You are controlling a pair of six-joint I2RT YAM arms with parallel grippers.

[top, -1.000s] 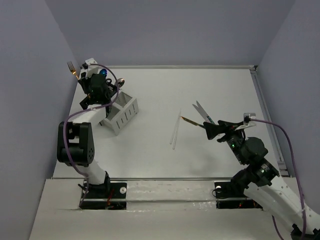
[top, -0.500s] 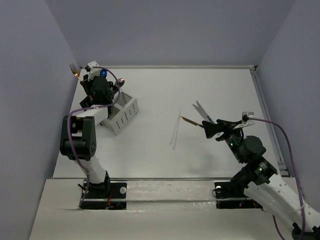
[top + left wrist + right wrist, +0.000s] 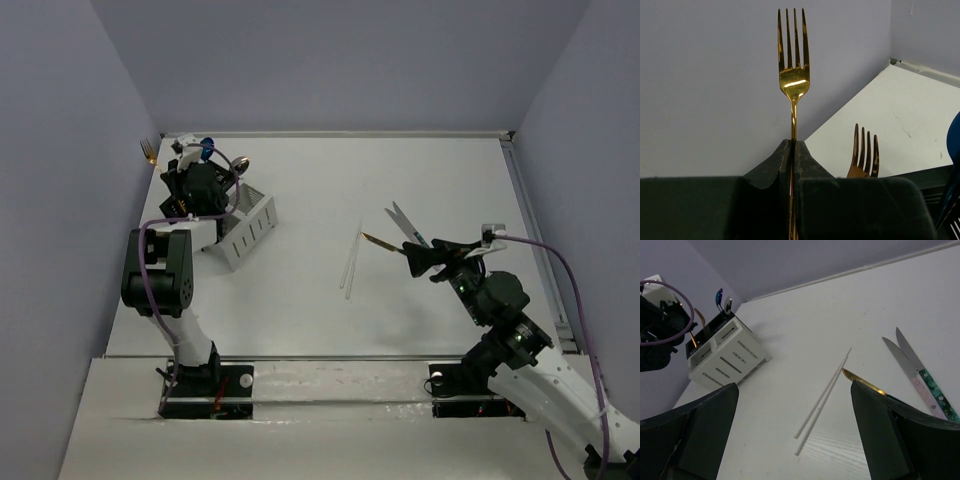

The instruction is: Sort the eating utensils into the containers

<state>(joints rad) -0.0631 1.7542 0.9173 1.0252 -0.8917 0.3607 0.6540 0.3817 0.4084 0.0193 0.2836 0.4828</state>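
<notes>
Currently placing: left gripper (image 3: 792, 150) clamps upright gold fork (image 3: 794, 82) by white caddy (image 3: 245, 230), table's far-left corner. Next: lower into a compartment, release. Right gripper (image 3: 795, 425) jaws apart, empty.

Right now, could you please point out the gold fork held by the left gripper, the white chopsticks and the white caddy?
gold fork (image 3: 794, 82), left wrist view, on the shoulder below its tines.
white chopsticks (image 3: 822, 394), right wrist view, mid-length of one stick.
white caddy (image 3: 734, 361), right wrist view, on its slotted side wall.
</notes>
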